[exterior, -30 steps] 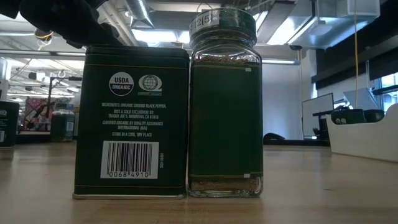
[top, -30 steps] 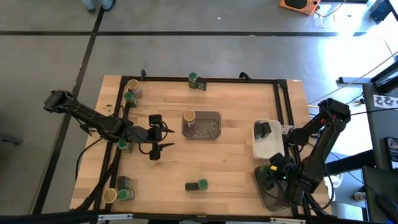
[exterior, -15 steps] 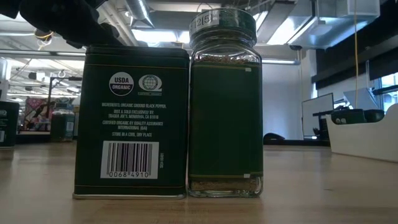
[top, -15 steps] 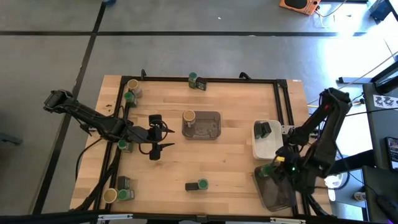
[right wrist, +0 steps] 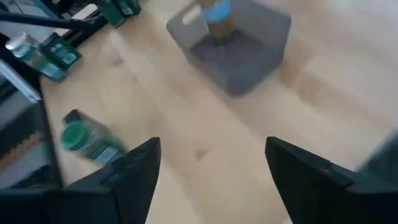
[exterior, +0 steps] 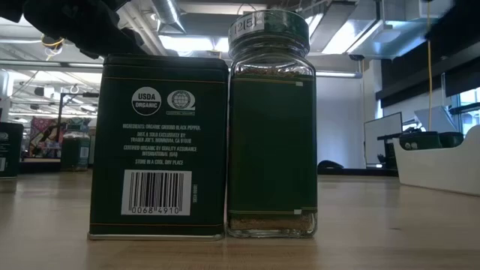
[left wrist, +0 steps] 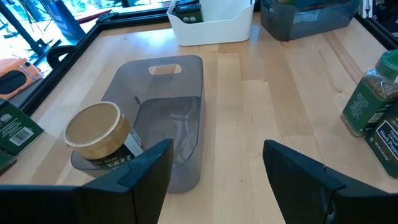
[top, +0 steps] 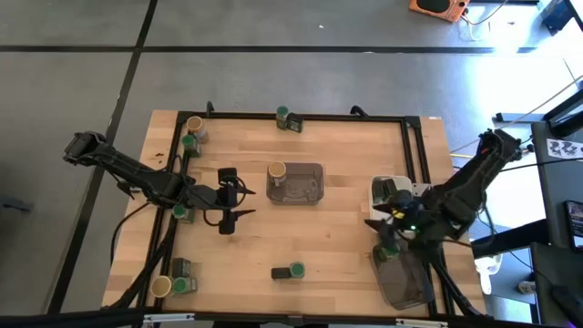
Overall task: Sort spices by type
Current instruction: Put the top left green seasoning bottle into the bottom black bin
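The left gripper (top: 239,199) hovers left of centre in the high view, jaws parted and empty. Just right of it lies the grey tray (top: 308,194), with a tan-lidded jar (top: 277,170) standing in its upper left corner — ahead of the jaws, not between them. In the left wrist view that jar (left wrist: 99,132) sits just past the left finger (left wrist: 146,172), apart from it.

The right gripper (top: 381,228) hangs at the right of the high view, jaws wide and holding nothing, beside the white tray (top: 387,217) and just above the dark tray (top: 408,287).

A green-lidded jar (top: 297,271) and a tin (top: 281,272) stand touching at bottom centre, with bare wood all round them — the widest free stretch lies between the two grippers. More spices crowd the edges: a pair at upper left (top: 193,132), a jar and a tin at the top rail (top: 286,117), a jar on the left rail (top: 181,213), a cluster at lower left (top: 175,281). A tin (top: 386,189) lies in the white tray.
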Available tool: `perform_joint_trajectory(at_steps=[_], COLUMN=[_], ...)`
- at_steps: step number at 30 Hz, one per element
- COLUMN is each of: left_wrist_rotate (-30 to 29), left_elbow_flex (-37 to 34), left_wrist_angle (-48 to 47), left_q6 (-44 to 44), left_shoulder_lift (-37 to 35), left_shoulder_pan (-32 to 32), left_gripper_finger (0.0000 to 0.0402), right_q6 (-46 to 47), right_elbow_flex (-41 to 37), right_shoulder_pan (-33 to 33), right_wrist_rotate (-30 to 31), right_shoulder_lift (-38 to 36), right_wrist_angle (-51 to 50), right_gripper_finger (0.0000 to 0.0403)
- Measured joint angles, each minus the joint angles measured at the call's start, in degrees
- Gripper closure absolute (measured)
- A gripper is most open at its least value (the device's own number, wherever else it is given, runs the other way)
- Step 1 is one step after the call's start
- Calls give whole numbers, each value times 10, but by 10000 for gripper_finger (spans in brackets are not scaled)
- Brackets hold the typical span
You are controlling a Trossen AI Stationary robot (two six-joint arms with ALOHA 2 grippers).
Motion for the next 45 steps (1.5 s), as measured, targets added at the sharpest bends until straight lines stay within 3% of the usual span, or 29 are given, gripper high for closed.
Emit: perform_joint_trajectory(at_steps=[7,12,20,25,31,37,41,45], left_wrist_rotate=[-11,-13,-14,-22,-38,-70,-78,-105], left_elbow_flex=[0,48,137,184,234,239,238,238], left_wrist_angle=[-1,-76,-178,-296,-429,-547,-649,-707], left_q6=[-19,-3,-2,-31,-97,-166,-218,-247], left_shoulder_lift=[-1,-5,-5,-5,-5,-3,2,3], left_shoulder_pan=[9,29,110,171,244,311,349,384], left_gripper_finger=[155,152,79,49,47,47,47,47], right_q6=[-293,-449,-698,-871,-910,-846,-822,-822], right_elbow_flex=[0,0,0,0,0,0,0,0], right_shoulder_pan=[-129,-207,-335,-436,-518,-519,-485,-465], right_wrist_rotate=[1,-1,-8,-116,-263,-382,-385,-335], right_shoulder_lift=[28,47,69,75,75,88,107,130], right_wrist_angle=[115,182,299,411,463,464,470,506], right_gripper_finger=[113,113,113,113,113,113,113,113])
